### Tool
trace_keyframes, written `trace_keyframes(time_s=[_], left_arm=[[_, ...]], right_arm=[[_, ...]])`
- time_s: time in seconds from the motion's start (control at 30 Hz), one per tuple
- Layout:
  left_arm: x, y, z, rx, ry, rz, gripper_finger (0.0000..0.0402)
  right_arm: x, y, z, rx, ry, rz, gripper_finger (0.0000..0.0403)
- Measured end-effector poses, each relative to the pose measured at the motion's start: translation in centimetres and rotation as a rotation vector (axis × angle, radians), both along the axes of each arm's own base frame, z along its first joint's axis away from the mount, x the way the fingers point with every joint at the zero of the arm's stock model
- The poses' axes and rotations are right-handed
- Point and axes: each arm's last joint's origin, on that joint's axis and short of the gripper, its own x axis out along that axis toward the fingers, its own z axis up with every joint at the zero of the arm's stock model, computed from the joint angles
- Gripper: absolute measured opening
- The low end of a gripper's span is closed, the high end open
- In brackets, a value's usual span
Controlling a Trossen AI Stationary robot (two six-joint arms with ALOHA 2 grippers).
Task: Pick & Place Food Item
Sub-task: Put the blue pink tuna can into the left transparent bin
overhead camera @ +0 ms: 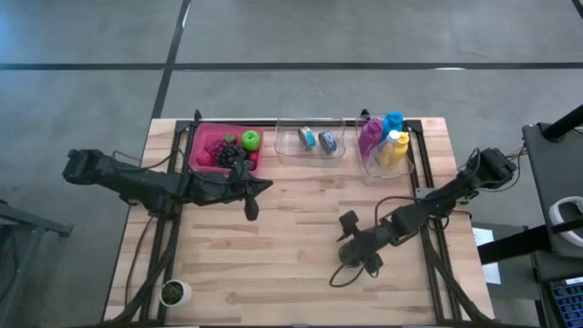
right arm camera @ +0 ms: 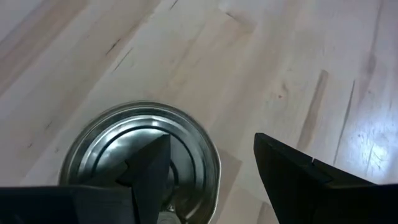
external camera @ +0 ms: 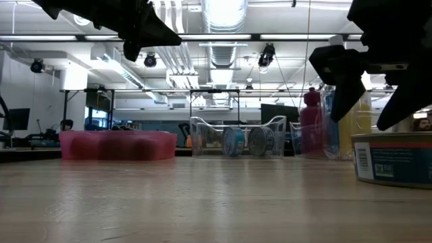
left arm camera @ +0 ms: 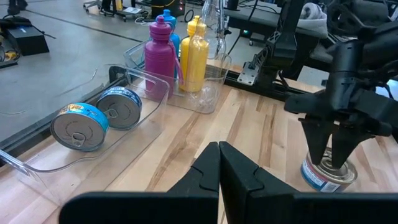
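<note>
At lower right of the desk [overhead camera: 273, 237], we see the right gripper [right arm camera: 211, 165], jaws apart, over a can [left arm camera: 328, 175]; the left gripper [left arm camera: 219, 163] has its jaws together.

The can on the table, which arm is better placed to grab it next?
Right. The right gripper is open directly above the can, while the left gripper is shut, off near the pink bin.

along the table's [overhead camera: 273, 237] far edge, a bin of fruit [overhead camera: 225, 148] sits at left, a tray with two cans [overhead camera: 311, 140] in the middle and a bin of bottles [overhead camera: 386, 146] at right. a lone can [left arm camera: 328, 173] stands on the near right of the table, directly under the right gripper [overhead camera: 350, 244], while a small cup [overhead camera: 173, 292] sits at the near left corner.
</note>
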Motion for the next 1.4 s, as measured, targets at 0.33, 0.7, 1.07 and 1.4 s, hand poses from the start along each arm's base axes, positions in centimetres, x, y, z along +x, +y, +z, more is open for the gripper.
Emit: trace_keyframes(time_s=[0.33,0.7,1.07,1.4], left_arm=[[0.0,0.0,0.0,-0.006,-0.002,0.002,0.0003],[0.0,0.0,0.0,-0.007,-0.002,0.002,0.0003],[0.0,0.0,0.0,-0.006,0.0,0.0,0.0003],[0.0,0.0,0.0,-0.006,0.0,0.0,0.0003]], right_arm=[[1.1,0.3,-1.6,-0.064,0.027,0.028,0.0228],[3.5,-1.0,-1.7,-0.142,-0.062,0.02,0.0228],[5.6,-3.7,-2.2,-0.163,-0.133,-0.041,0.0228],[6.1,-4.8,-2.1,-0.159,-0.152,-0.086,0.0228]])
